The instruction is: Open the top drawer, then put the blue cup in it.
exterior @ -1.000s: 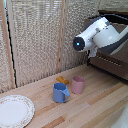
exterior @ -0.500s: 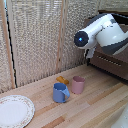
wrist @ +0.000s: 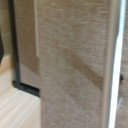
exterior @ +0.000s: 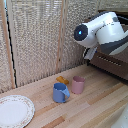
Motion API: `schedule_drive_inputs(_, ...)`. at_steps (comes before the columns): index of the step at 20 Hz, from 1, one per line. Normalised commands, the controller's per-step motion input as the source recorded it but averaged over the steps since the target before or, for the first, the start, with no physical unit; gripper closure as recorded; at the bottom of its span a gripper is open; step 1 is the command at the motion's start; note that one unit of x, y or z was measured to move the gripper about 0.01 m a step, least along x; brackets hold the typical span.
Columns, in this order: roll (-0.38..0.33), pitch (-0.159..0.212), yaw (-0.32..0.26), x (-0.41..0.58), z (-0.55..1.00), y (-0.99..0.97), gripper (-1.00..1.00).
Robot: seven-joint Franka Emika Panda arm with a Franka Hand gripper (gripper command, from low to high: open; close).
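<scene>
Above the desk (exterior: 95,107), the arm (exterior: 102,30) was held raised near the top drawer (exterior: 111,64); the gripper's state could not be told.

On the worktop (exterior: 95,107), the blue cup (exterior: 60,93) stands just beside the pink cup (exterior: 78,84), which is on its exterior-view right. A small object (exterior: 62,80) lies just behind them. A plate (exterior: 13,111) sits well apart at the exterior view's left. Screen panels (exterior: 35,40) stand behind. The arm (exterior: 102,30) hangs above the right side, before a drawer unit (exterior: 112,62).
</scene>
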Motion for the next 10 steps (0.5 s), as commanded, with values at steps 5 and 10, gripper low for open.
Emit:
schedule_drive_inputs(5, 0.375, 0.009, -0.077, 0.325, 0.00, 0.45, -1.00)
schedule_drive_inputs(10, 0.375, 0.028, -0.082, 0.284, 0.00, 0.45, -1.00)
